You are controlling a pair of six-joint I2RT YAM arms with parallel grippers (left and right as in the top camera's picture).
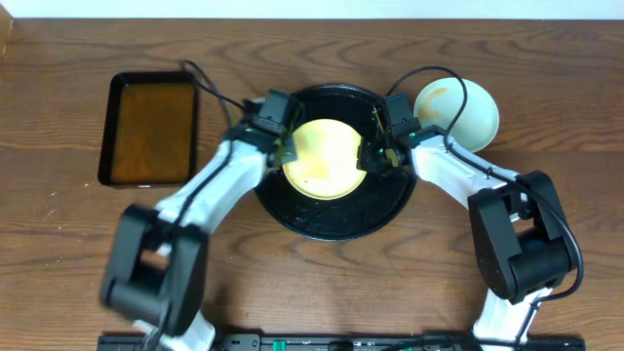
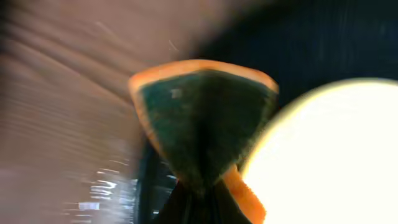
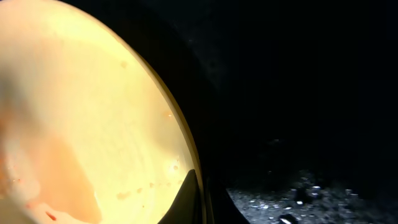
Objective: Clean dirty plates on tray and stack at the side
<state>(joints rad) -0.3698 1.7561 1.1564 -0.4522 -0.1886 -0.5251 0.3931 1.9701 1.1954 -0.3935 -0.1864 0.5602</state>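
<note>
A pale yellow plate (image 1: pixel 327 156) lies on the large round black tray (image 1: pixel 336 219). My right gripper (image 1: pixel 373 156) is shut on the plate's right rim. In the right wrist view a dark finger (image 3: pixel 189 199) lies over the rim of the plate (image 3: pixel 81 106), which has an orange smear at its lower left. My left gripper (image 1: pixel 285 148) is at the plate's left edge, shut on a green sponge with an orange edge (image 2: pixel 205 124). The yellow plate (image 2: pixel 336 149) is just to the right of the sponge. A pale plate sits to the right of the tray.
A small rectangular black tray of brown liquid (image 1: pixel 151 132) stands at the left on the wooden table (image 1: pixel 58 224). The left arm's cable loops out near it. The arm bases are at the front edge.
</note>
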